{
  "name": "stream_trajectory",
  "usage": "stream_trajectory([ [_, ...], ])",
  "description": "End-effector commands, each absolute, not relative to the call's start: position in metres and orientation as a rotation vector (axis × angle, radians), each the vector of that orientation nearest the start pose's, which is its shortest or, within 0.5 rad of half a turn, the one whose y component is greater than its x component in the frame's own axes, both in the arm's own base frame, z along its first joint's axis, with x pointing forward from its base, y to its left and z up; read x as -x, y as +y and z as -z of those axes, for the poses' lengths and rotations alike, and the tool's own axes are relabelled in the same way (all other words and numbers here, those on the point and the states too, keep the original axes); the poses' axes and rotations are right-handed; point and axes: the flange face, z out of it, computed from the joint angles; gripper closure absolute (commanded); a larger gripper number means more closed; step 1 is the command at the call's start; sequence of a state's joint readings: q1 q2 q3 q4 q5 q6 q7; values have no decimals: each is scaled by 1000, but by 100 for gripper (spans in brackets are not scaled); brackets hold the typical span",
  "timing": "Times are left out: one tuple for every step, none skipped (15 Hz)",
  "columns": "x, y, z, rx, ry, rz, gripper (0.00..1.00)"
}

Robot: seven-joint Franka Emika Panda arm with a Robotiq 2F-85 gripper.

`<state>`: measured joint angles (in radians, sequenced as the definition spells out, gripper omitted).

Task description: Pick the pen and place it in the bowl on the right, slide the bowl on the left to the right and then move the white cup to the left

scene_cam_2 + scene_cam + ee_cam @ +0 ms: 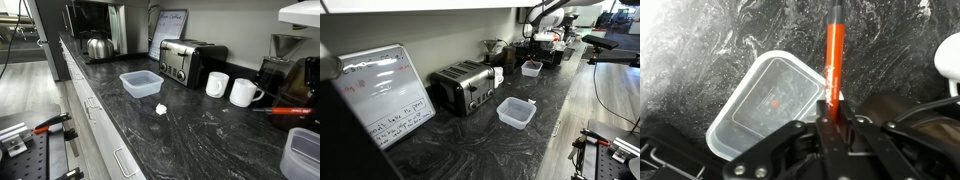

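Observation:
My gripper (832, 108) is shut on an orange-red pen (833, 50), which sticks out forward from the jaws. In the wrist view the pen hangs above the counter, beside a clear plastic container that serves as the bowl (760, 105). In an exterior view the gripper (308, 88) holds the pen (284, 110) level above that container (300, 152) at the right end. The other clear container (141, 83) sits further left. Two white cups (217, 84) (244, 93) stand beside the toaster. A white cup edge (951, 55) also shows in the wrist view.
A silver toaster (190, 60) and a whiteboard (385, 90) stand against the wall. A kettle (97, 46) is at the far left end. A small white scrap (160, 108) lies on the dark marble counter (200, 130). A coffee machine (280, 60) is behind the cups.

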<state>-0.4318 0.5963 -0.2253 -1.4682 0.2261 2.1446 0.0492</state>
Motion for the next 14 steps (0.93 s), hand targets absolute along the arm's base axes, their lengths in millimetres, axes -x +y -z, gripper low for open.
stream_trajectory([
  [-597, -431, -346, 2784, 1269, 155, 97],
  [-596, -438, -344, 2765, 1294, 145, 97],
  [-595, -443, -344, 2751, 1320, 140, 97],
  [-593, -449, -341, 2733, 1345, 130, 97],
  [-592, -455, -342, 2719, 1371, 124, 97],
  [-590, -460, -339, 2703, 1393, 110, 97],
  [-588, -466, -339, 2692, 1418, 104, 97],
  [-587, -471, -336, 2680, 1432, 100, 97],
  [-586, -476, -335, 2673, 1448, 94, 97],
  [-586, -480, -332, 2666, 1458, 90, 97],
  [-586, -483, -332, 2663, 1468, 88, 97],
  [-587, -486, -330, 2662, 1472, 90, 97],
  [-588, -488, -330, 2663, 1476, 88, 97],
  [-590, -489, -329, 2664, 1472, 88, 97],
])
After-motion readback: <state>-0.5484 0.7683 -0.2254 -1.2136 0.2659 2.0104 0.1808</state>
